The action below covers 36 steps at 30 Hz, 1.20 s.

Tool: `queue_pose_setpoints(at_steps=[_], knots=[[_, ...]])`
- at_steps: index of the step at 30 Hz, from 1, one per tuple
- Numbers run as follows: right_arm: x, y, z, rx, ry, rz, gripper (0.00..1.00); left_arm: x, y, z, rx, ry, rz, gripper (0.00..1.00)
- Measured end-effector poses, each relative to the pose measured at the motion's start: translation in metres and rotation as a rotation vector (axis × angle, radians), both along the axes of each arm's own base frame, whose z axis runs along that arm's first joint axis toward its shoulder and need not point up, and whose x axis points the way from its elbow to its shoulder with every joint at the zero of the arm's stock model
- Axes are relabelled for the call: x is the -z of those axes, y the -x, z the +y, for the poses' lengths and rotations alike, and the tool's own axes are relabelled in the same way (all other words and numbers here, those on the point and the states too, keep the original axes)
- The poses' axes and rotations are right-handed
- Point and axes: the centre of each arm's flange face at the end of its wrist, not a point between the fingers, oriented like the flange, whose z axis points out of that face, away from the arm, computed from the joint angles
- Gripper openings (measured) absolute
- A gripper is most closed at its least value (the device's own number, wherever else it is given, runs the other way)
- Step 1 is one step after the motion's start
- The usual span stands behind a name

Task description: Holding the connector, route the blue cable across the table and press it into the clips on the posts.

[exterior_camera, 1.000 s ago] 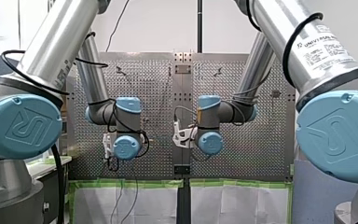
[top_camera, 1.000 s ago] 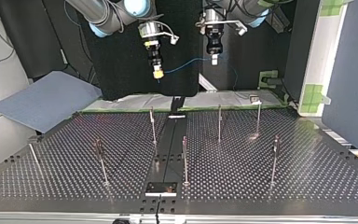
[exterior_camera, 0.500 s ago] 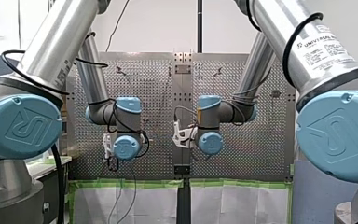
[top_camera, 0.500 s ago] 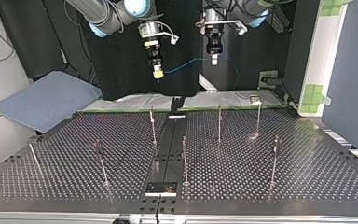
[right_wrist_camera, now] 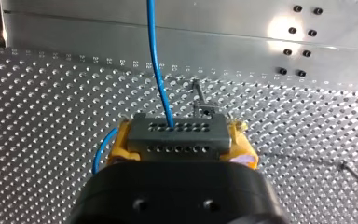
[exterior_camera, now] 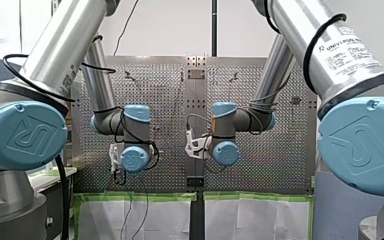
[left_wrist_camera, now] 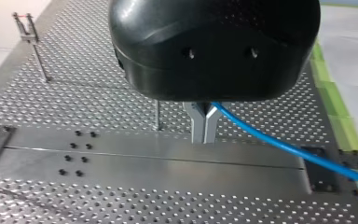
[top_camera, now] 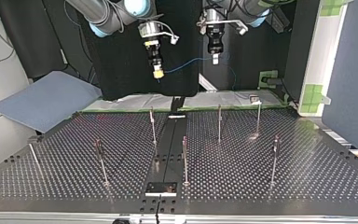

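**Blue cable strung between both grippers above the table**

In the top view my right gripper (top_camera: 157,74) hangs past the far edge of the perforated table (top_camera: 270,186), at about 11 o'clock from the table's middle. My left gripper (top_camera: 214,59) sits at 3 o'clock of it, a little higher, near but apart. The blue cable (top_camera: 186,62) runs from one to the other in a shallow sag.

The right wrist view shows the yellow pads (right_wrist_camera: 242,145) of my right gripper (right_wrist_camera: 179,135) clamped on the two ends of the grey connector (right_wrist_camera: 177,137). The blue cable (right_wrist_camera: 156,65) leaves the connector's face and runs ahead of the gripper, toward 12 o'clock. A short blue loop shows at the connector's 9 o'clock, beside the pad.

In the left wrist view the metal fingers (left_wrist_camera: 198,123) of my left gripper (left_wrist_camera: 204,137) are pressed together with the blue cable (left_wrist_camera: 279,142) pinched between them. The cable runs off toward 4 o'clock over the table's plain centre strip (left_wrist_camera: 168,158).

The thin posts (top_camera: 219,122) stand upright on the table. One clip (left_wrist_camera: 24,28) tops a post at 10 o'clock of the fingers, well apart. The cable hangs well apart from the posts.
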Motion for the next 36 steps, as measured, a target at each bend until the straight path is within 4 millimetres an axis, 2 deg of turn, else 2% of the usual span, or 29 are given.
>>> queue_pose_setpoints(at_steps=[11, 24, 31, 36], knots=[[0.036, 0.004, 0.010, -0.008, -0.072, 0.077, 0.00, 0.005, 0.002, 0.002, 0.001, -0.007, 0.013, 0.00], [0.038, 0.004, 0.011, -0.008, -0.076, 0.081, 0.00, 0.003, 0.003, 0.007, 0.001, -0.020, 0.025, 0.00], [0.038, 0.004, 0.011, -0.008, -0.076, 0.081, 0.00, -0.012, -0.005, 0.023, -0.017, -0.029, 0.038, 0.00], [0.038, 0.004, 0.011, -0.008, -0.076, 0.081, 0.00, -0.022, -0.006, 0.026, -0.024, -0.026, 0.032, 0.00]])
